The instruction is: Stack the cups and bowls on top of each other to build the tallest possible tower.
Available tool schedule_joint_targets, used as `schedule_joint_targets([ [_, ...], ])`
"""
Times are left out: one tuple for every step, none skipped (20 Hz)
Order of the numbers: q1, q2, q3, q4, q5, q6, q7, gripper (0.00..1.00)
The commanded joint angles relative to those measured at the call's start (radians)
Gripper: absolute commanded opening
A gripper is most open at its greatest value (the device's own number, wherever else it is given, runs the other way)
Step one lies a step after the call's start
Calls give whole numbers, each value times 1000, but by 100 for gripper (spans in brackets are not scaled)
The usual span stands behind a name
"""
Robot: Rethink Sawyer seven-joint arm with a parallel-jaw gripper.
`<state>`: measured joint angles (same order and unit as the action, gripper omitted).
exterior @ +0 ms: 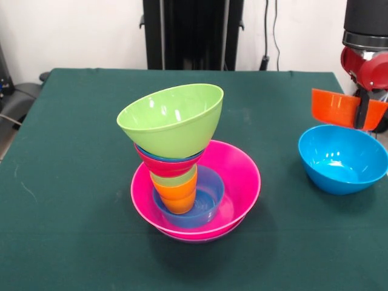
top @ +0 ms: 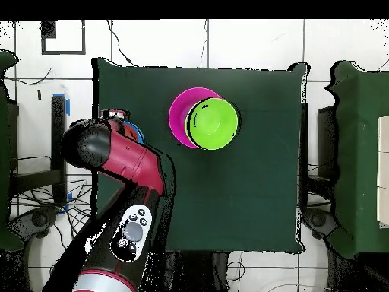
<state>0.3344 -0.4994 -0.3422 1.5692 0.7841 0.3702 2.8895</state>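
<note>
Tower (exterior: 188, 176) mid-table (leaning) | pincer (exterior: 362, 112) grips orange bowl (exterior: 339, 108)

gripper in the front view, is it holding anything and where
The gripper holds the small orange bowl by its rim, lifted and tilted above the sky-blue bowl.

I see dark green cloth-covered counter (exterior: 73, 182), matt, faintly scuffed with pale marks. Wide lime green plastic bowl (exterior: 173, 118) glossy, smooth, window glints inside. Wide pink plastic bowl (exterior: 236, 176) glossy, bright sheen on rim. Small dark-blue plastic bowl (exterior: 209, 197) shiny too. Orange ribbed plastic tumbler (exterior: 179, 197) smooth, less glare. Large sky-blue plastic bowl (exterior: 342, 160) glossy, white highlights inside. Small orange plastic bowl (exterior: 336, 108) slightly translucent. Red and black robot arm (top: 129, 163) looks hard moulded shell, satin gloss.
</note>
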Motion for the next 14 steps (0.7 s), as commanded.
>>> schedule_joint_targets([
  [-14, 26, 151, 81, 25, -69, 145, 0],
  [-16, 23, 154, 86, 25, -71, 141, 0],
  [-21, 19, 163, 96, 24, -80, 134, 0],
  [-21, 18, 163, 98, 23, -81, 134, 0],
  [-22, 17, 164, 100, 23, -83, 134, 0],
  [-13, 20, 161, 93, 24, -79, 143, 0],
  [-17, 18, 171, 101, 26, -92, 141, 0],
  [-17, 18, 172, 102, 26, -93, 142, 0],
  [-16, 18, 173, 102, 26, -94, 143, 0],
  [-12, 19, 170, 102, 27, -94, 148, 0],
  [-11, 18, 168, 103, 28, -92, 151, 0],
  [-18, 13, 177, 117, 27, -102, 145, 0],
  [-18, 11, 179, 120, 27, -102, 145, 0],
  [-23, 7, 185, 129, 27, -109, 142, 0],
])
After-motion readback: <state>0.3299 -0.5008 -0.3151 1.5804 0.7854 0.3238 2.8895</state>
